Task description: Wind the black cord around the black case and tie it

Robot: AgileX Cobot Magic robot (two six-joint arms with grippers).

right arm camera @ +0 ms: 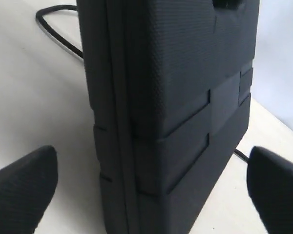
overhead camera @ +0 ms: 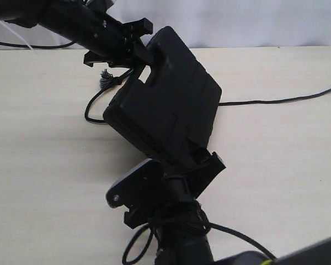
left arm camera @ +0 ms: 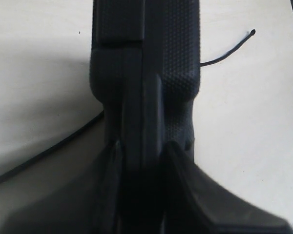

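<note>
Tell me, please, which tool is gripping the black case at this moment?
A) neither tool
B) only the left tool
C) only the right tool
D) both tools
B: the left tool presses its jaws against both faces of the black case, while the right tool stands wide open, with a clear gap on each side of the case.

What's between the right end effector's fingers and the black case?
In the right wrist view, only table and a bit of black cord; the open right end effector has its fingers clear of the black case.
</note>
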